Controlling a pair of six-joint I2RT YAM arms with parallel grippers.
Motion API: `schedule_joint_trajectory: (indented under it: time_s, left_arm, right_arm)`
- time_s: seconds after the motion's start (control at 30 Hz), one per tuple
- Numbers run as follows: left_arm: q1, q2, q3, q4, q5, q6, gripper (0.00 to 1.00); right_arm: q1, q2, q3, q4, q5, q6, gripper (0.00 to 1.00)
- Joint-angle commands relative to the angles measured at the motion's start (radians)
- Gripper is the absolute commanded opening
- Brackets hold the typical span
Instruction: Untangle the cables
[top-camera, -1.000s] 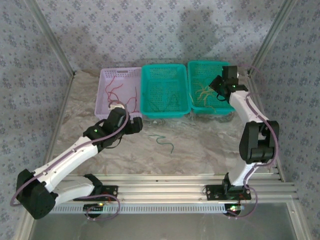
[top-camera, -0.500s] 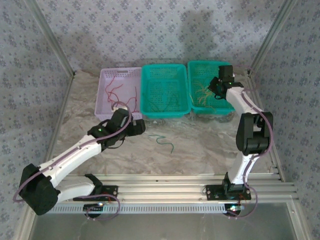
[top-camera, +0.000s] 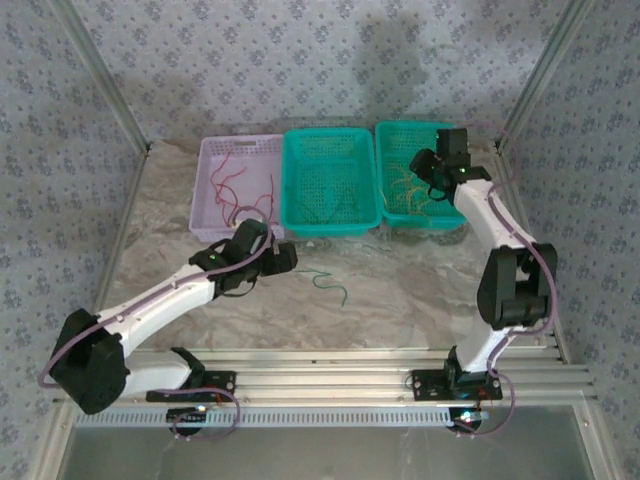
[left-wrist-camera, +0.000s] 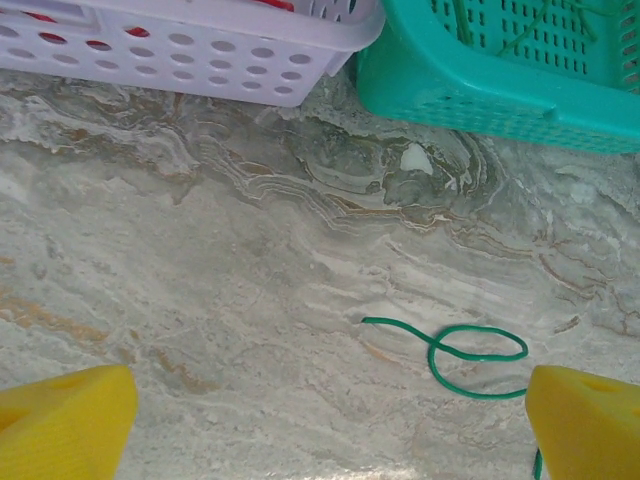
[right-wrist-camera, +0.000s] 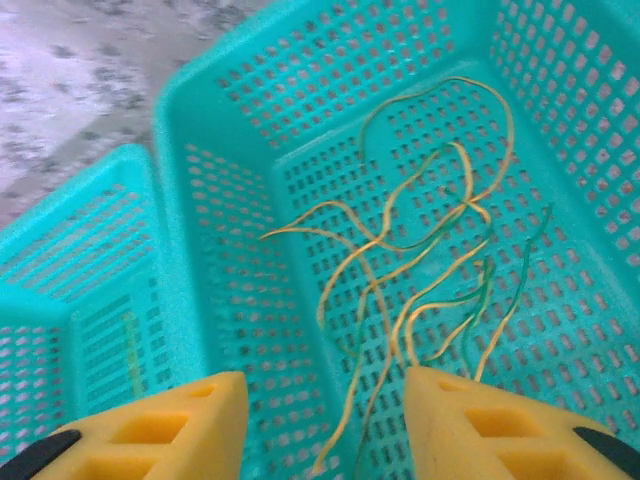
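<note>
Cables first: one loose green cable (top-camera: 328, 285) lies flat on the marble-patterned table (top-camera: 400, 330), in front of the baskets and apart from them. From above I read its long axis as running from far-left to near-right. In the left wrist view it curls into a single flat loop, with one free end pointing left and the other tail trailing down beside the right-hand pad. The left gripper (top-camera: 283, 258) hovers just to the left of this cable. Its yellow pads (left-wrist-camera: 585, 420) are spread wide with nothing between them, and the loop sits ahead of the gap. The yellow cables (right-wrist-camera: 420, 260) are a loose bundle in the right-hand teal basket (top-camera: 420, 225). Most strands run lengthwise from the near end up toward the far right corner, arching over at the top, and a couple look greenish. The right gripper (right-wrist-camera: 325, 420) hangs over that basket with its fingers (right-wrist-camera: 150, 430) apart. The lower ends of the bundle pass through the gap and I see nothing pinched. The middle teal basket (top-camera: 330, 228) holds thin green strands, too faint for me to judge which way they lie. The red cables (top-camera: 235, 185) lie in wavy lines in the lilac basket (top-camera: 205, 190) on the left, mostly running near to far.
</note>
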Motion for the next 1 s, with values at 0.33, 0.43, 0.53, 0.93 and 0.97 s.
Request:
schedule_joint_trajectory:
  time_s: [0.33,0.43,0.53,0.93,0.97]
  left_arm:
    - [-0.087,0.158,0.055,0.099,0.062,-0.025,0.98]
    - [-0.090,0.195,0.056,0.115,0.069,-0.022,0.97]
    - [-0.092,0.232,0.066,0.139,0.084,-0.027,0.96]
    - [-0.154,0.329,0.126,0.189,0.089,-0.075,0.92]
    - [-0.155,0.336,0.127,0.190,0.090,-0.079,0.92]
  right_arm:
    - [0.109,-0.258,-0.243,0.089,-0.016,-0.021,0.51]
    - [0.110,-0.315,-0.277,0.093,-0.025,-0.025,0.52]
    - [0.110,-0.355,-0.296,0.090,-0.039,-0.030,0.52]
    - [0.111,-0.445,-0.345,0.087,-0.038,-0.051,0.53]
    - [0.111,-0.449,-0.348,0.088,-0.038,-0.052,0.53]
